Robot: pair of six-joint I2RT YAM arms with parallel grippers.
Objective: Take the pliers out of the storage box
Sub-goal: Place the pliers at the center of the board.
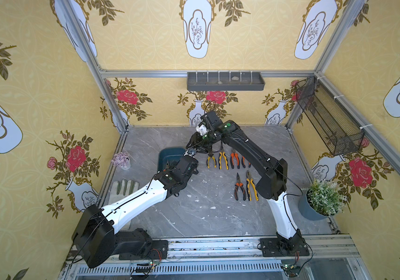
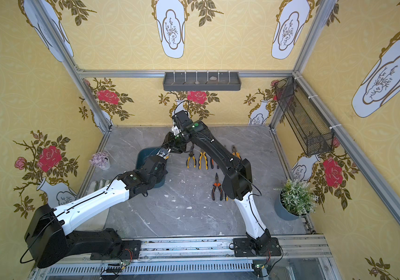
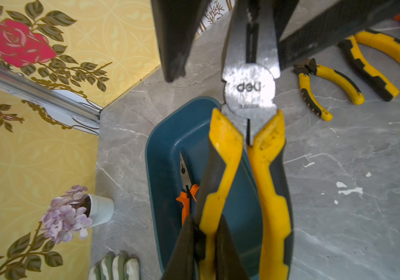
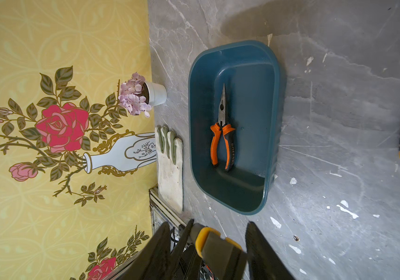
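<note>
"deli" is showing on the metal joint of the yellow-handled pliers (image 3: 249, 97) | stamped number beneath is blurring out, unreadable | "GREENER" is running along one handle of the orange pliers (image 4: 231, 152)

A glove (image 1: 121, 188) lies near a lilac flowerpot (image 1: 122, 160), a green plant (image 1: 320, 201) well apart.

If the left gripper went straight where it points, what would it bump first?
Probably the right gripper. The left gripper holds yellow pliers whose nose already sits between the right gripper's open fingers.
</note>
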